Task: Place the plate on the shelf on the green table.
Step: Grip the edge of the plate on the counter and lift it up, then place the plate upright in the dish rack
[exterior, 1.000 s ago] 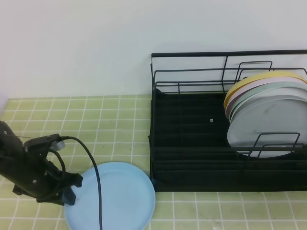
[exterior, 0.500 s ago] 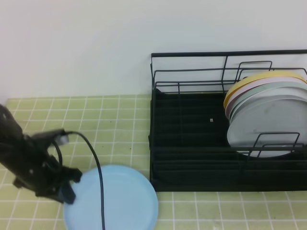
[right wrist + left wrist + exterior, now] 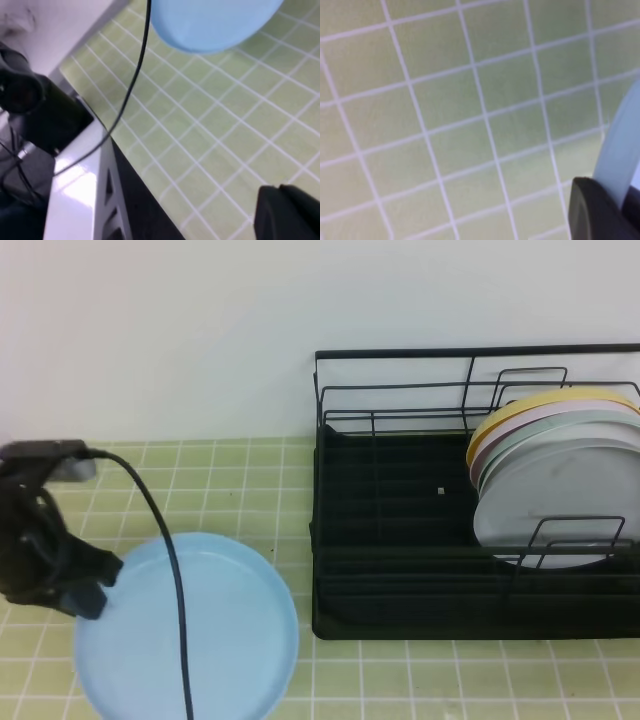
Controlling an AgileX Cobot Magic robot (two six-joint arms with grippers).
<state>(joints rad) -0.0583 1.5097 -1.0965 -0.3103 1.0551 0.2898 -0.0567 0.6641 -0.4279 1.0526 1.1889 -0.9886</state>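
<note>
The light-blue plate (image 3: 190,625) hangs tilted over the green table (image 3: 240,480), left of the black wire shelf (image 3: 400,540), pinched at its left rim by the left gripper (image 3: 85,590), jaws clamped on it for carrying. The right gripper (image 3: 287,212), barely visible, appears closed and empty.

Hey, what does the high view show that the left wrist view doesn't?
Only the high view shows the shelf with its stacked plates, the wall, the arm's cable and the whole blue plate, with the left gripper shut on its left rim. Only the left wrist view shows that grip close up: a dark finger against the plate's edge. Both show the blue plate and the green table.
</note>
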